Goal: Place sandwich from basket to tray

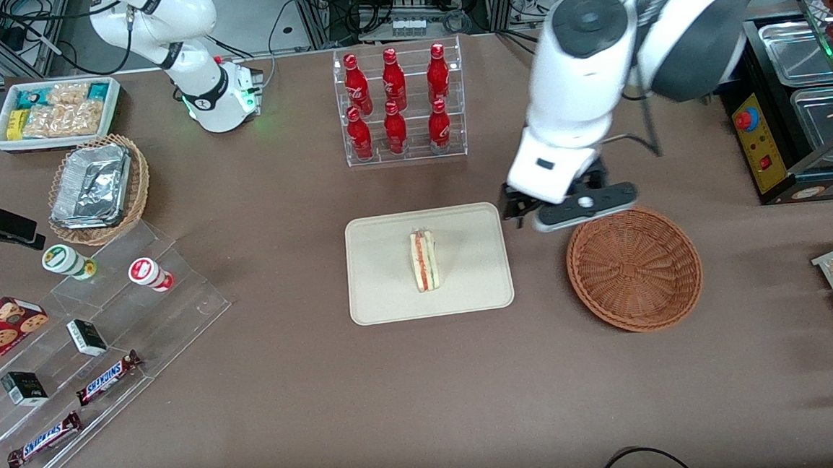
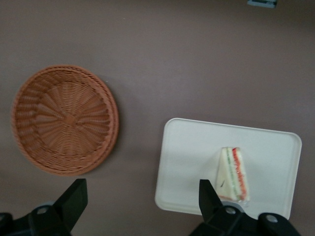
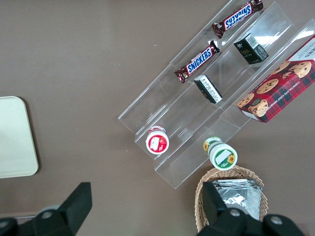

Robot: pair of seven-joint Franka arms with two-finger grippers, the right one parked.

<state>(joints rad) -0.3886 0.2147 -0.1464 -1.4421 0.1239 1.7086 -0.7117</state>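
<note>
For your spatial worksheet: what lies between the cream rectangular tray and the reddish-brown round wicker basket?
Only bare brown table, seen in the left wrist view between cream rectangular tray and reddish-brown wicker basket; the open hand hangs above that stretch.

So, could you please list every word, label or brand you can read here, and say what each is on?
"SNICKERS": on the two candy bars on the clear stand.
Red bottles: white script, too small to read.
Cookie box, dark boxes and cups: print unreadable.
Sandwich, tray and basket: no text.
The gripper hangs open above the table between tray and basket, unmarked.
</note>
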